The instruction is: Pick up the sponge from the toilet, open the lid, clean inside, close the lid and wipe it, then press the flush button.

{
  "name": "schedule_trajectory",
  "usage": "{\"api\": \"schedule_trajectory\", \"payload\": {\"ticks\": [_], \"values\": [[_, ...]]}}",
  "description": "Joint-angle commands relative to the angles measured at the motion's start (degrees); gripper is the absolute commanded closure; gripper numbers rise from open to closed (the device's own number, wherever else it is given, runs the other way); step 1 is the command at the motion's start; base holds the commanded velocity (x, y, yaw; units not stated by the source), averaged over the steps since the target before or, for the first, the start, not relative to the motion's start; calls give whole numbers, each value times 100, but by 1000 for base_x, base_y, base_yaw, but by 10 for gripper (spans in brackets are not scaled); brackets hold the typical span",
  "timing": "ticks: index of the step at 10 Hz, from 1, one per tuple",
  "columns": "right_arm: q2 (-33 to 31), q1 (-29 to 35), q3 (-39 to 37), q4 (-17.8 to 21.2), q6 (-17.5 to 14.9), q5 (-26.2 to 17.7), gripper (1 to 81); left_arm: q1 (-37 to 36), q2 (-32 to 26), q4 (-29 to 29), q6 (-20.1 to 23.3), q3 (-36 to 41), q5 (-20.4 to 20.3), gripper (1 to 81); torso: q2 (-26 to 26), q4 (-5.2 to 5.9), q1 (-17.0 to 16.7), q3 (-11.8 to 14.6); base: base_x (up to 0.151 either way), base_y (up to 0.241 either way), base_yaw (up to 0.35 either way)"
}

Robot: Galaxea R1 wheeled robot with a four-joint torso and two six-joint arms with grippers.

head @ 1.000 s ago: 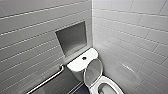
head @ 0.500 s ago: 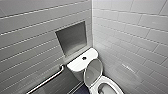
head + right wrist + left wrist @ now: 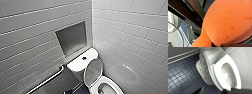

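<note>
Right gripper (image 3: pixel 207 35) is squeezing the small bright red-orange soft sponge (image 3: pixel 228 22), and any slackening is probably risking a drop outside the white glossy ceramic toilet (image 3: pixel 206 63), standing with its oval lid (image 3: pixel 93 72) raised.

- The lid (image 3: pixel 93 71) stands raised against the tank (image 3: pixel 76 65), so the bowl (image 3: pixel 229 75) lies open from above.
- The tiled side wall (image 3: pixel 245 63) runs just beside the seat (image 3: pixel 217 77), leaving little room there.
- The dark blue floor (image 3: pixel 181 78) on the bowl's other side lies open.
- The grab bar (image 3: pixel 50 78) juts from the back wall (image 3: pixel 30 37) near the tank.
- The tank top around the flush button (image 3: pixel 84 58) is bare, beneath a recessed niche (image 3: pixel 72 38).
- The sponge (image 3: pixel 228 22) bulges close against the right wrist's dark frame.
</note>
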Motion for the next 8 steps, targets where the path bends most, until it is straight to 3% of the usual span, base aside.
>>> {"api": "schedule_trajectory", "payload": {"ticks": [1, 4, 8], "values": [[14, -181, 31, -126, 5, -332, 811, -946, -173, -464, 3, 25, 76, 10, 0, 0, 0, 0, 0, 0, 0], [145, -295, -57, -153, -21, -324, 811, -1482, -129, -807, -6, -27, 49, 10, 0, 0, 0, -2, 0, 0, 0], [277, -331, -207, -170, -21, -183, 811, -1843, 240, -939, -392, -440, -65, 10, 4, -2, 0, -2, 0, 0, 0]]}}
